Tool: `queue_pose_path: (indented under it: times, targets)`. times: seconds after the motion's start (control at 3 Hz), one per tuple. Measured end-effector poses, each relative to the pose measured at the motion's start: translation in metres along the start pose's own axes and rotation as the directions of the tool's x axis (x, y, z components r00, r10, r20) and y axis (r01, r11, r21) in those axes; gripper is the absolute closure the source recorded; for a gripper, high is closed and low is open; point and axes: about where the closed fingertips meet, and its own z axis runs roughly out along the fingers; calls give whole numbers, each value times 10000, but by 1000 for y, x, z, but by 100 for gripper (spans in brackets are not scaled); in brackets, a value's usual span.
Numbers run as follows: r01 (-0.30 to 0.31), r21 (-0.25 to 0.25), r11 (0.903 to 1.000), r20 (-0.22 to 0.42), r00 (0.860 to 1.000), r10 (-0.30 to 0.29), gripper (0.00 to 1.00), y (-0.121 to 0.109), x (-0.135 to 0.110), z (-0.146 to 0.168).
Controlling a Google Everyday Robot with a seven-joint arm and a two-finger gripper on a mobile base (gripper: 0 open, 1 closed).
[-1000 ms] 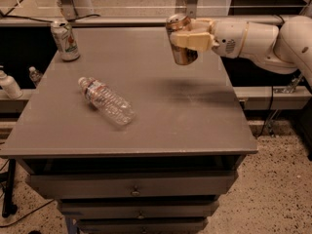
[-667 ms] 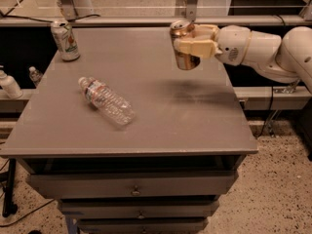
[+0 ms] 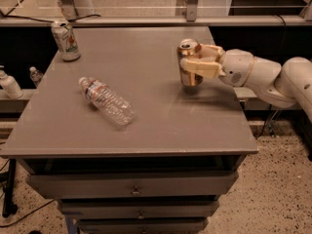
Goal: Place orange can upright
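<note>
Over at the back left corner of the counter (image 3: 161, 126) stood a white can with green and red print (image 3: 66, 40), upright and well away from the action. Moving right, a clear water bottle (image 3: 106, 100) lay on its side, angled across the left half, nothing near it. Neither of those mattered for the job.

Further right, toward the right edge, was the orange can (image 3: 189, 79) — upright, silver top facing up, and held in the claw (image 3: 196, 62). The claw came in sideways from the right, with its pale fingers (image 3: 202, 68) closed around the can's middle, so the gold body only showed above and below the grip. Behind it the white arm (image 3: 263, 74) stretched off past the counter's right side.

Progress-wise, I'd say it was nearly there. The can was already in the right orientation and sat very low over the surface, with its shadow right underneath. I honestly couldn't tell whether the base was touching the counter or hanging just above it. What looked left to me: settle the base flat if it wasn't yet, open the claw, and back the arm out to the right without clipping the can — a small tall can like that would tip easily if a finger dragged on it.
</note>
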Motion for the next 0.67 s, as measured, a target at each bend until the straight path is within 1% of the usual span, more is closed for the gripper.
queue_pose_path:
  times: [0.33, 0.67]
  targets:
    - [-41, 150, 9999, 762, 9971, 30, 100, -2, 14, -11]
    - [38, 236, 9997, 1240, 9923, -67, 82, -5, 15, -17]
